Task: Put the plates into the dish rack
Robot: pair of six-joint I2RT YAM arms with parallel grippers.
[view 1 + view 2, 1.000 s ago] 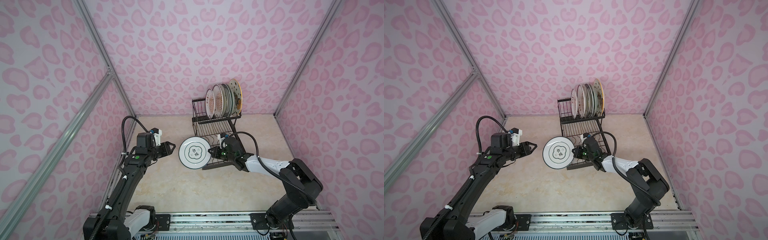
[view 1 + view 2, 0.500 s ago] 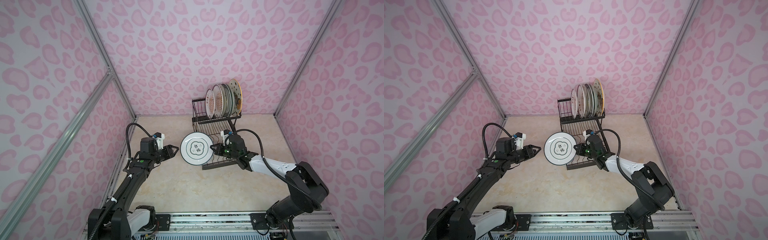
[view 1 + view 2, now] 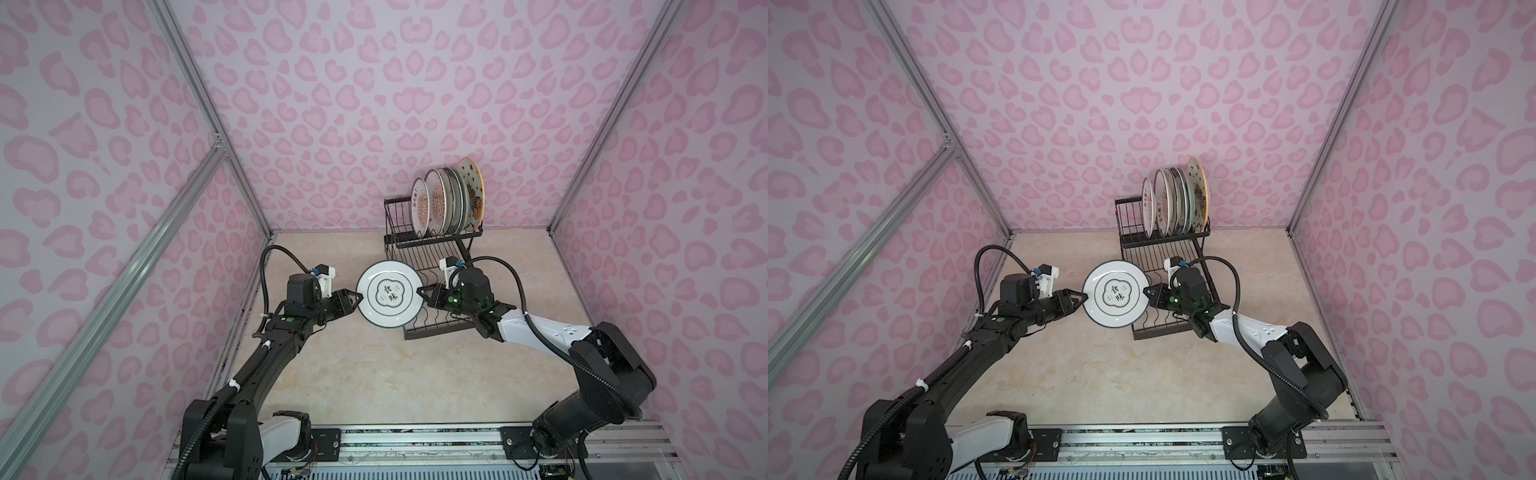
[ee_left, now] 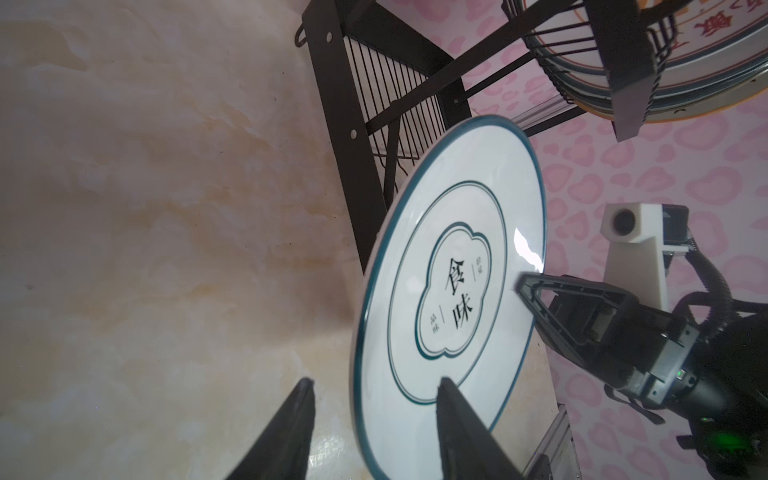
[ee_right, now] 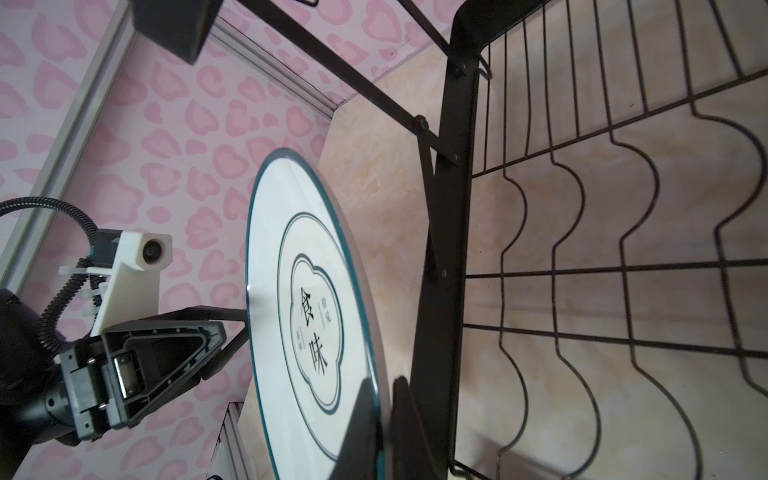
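Observation:
A white plate with green rings and a centre emblem hangs tilted in the air in front of the dish rack. My right gripper is shut on this plate's right rim. My left gripper stands open with its jaws astride the plate's left rim, one finger over the face and one behind, a gap showing. Several plates stand upright in the rack's raised basket.
The rack's lower tray with wavy dividers lies just behind the held plate, its black frame post close to the plate's edge. Pink patterned walls enclose the marbled floor on three sides.
My left gripper has moved right and a little lower until its fingers straddle the plate's left rim. The right gripper keeps its hold, and the plate has risen a little.

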